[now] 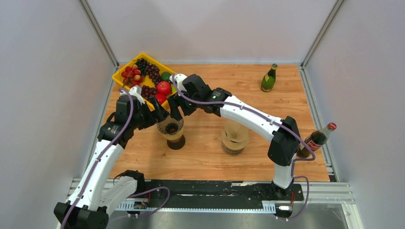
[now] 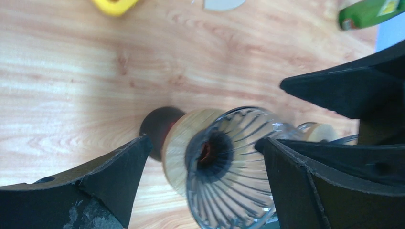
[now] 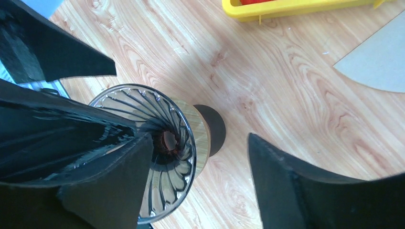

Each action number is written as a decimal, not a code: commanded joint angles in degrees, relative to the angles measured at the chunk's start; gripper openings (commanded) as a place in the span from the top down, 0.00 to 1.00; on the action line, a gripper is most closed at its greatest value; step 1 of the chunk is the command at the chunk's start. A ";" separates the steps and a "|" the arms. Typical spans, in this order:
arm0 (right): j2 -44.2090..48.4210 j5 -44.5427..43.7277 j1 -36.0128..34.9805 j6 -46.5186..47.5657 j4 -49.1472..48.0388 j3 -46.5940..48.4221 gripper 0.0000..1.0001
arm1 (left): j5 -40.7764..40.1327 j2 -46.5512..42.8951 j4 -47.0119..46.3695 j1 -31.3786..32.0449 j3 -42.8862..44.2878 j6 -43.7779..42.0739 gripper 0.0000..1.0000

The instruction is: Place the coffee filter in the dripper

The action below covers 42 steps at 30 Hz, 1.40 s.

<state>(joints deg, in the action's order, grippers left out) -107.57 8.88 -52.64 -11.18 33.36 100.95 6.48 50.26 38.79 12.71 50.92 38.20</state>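
Note:
The glass dripper (image 1: 170,125), ribbed, with a wooden collar and dark base, stands left of centre and holds no filter. It shows in the left wrist view (image 2: 229,167) and the right wrist view (image 3: 160,143). My left gripper (image 1: 159,114) (image 2: 203,143) is open, one finger on either side of the dripper. My right gripper (image 1: 177,109) (image 3: 199,138) is open and empty, one finger over the dripper's rim. A stack of brown coffee filters (image 1: 235,136) stands to the right. A flat beige paper sheet (image 3: 379,59), perhaps a filter, lies on the table and also shows in the left wrist view (image 2: 222,4).
A yellow basket (image 1: 116,75) of fruit sits at the back left, close behind both grippers. A green bottle (image 1: 269,78) stands at the back right. A cola bottle (image 1: 317,138) stands at the right edge. The two grippers are very close to each other.

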 commanded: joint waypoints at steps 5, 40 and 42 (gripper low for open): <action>8.09 -1.62 2.14 5.50 -1.13 2.50 0.01 | -0.87 -3.56 -4.99 -0.32 8.37 -2.31 0.00; -36.96 -16.89 19.71 6.83 -7.65 29.22 0.05 | -41.83 -3.21 -8.45 -0.32 -4.03 7.43 0.00; -38.18 -17.09 19.61 7.19 -8.54 29.27 0.05 | -41.55 -3.14 -8.84 -0.32 -4.10 7.19 0.00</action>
<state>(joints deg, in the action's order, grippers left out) -144.11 -7.11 -32.60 -5.52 29.19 126.74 -33.43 48.01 32.60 12.67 46.81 44.93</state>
